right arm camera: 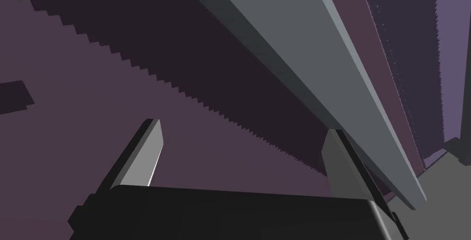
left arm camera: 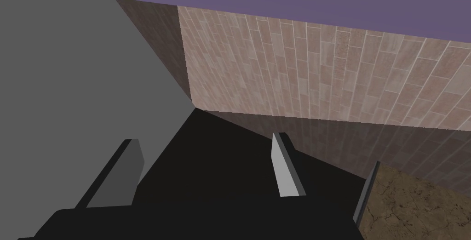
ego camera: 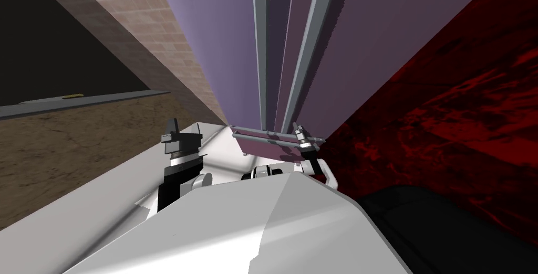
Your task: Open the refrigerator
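The left gripper [left arm camera: 205,138] had two thin, light grey, blade-like fingers [left arm camera: 284,168] rising from a flat black box. Behind that box, the left forearm [ego camera: 171,187] was black with a white band. The right gripper [right arm camera: 243,127] looked alike, and the right arm [ego camera: 321,168] behind it was white with dark joints.

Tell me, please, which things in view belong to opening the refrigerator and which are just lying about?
For the job:
- purple refrigerator door
- long grey bar handle on it
- right gripper, open, close by that handle

Just about:
- left gripper, open, off to the side
- pinkish tiled wall
- brown cabinet front
- dark red mottled surface
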Available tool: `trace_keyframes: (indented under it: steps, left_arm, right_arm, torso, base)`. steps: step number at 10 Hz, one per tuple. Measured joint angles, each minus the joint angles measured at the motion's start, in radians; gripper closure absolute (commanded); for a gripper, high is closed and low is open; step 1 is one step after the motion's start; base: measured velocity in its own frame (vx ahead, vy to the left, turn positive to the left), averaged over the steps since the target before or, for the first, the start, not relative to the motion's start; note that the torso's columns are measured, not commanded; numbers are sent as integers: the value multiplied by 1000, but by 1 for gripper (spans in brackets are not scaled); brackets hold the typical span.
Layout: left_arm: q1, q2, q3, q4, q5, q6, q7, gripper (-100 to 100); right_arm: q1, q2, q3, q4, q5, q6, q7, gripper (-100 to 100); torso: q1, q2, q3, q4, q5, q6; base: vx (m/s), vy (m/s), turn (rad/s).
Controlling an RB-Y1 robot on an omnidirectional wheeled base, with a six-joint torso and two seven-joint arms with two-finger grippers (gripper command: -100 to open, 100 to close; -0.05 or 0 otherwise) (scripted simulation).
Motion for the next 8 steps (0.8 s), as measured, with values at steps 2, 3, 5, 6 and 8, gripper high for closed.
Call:
trace_keyframes:
  steps: [2,3,5,6,8]
  left_arm:
    - [0,0,0,0,0,0,0,0]
    - [0,0,0,0,0,0,0,0]
    - [0,0,0,0,0,0,0,0]
    - [0,0,0,0,0,0,0,0]
    - [0,0,0,0,0,0,0,0]
  right_arm:
    - [-10,-1,-9,25,60,16,57,-100]
    - [-20,-3,-14,40,91,24,86,-100]
    - [-21,-3,-19,51,128,33,127,-100]
    - [-28,-8,-25,62,155,43,154,-100]
    - [-47,-14,-44,93,217,64,215,-100]
  torso:
    - [-1,0,0,0,-1,0]
    - [-1,0,0,0,0,0]
    - [-3,0,0,0,-1,0]
    - [0,-1,0,0,0,0]
    - [7,-3,-1,-4,-1,-7]
  base:
    - [25,163,-33]
    - [20,114,-15]
    - [22,121,-24]
    - [43,165,-57]
    - [41,162,-80]
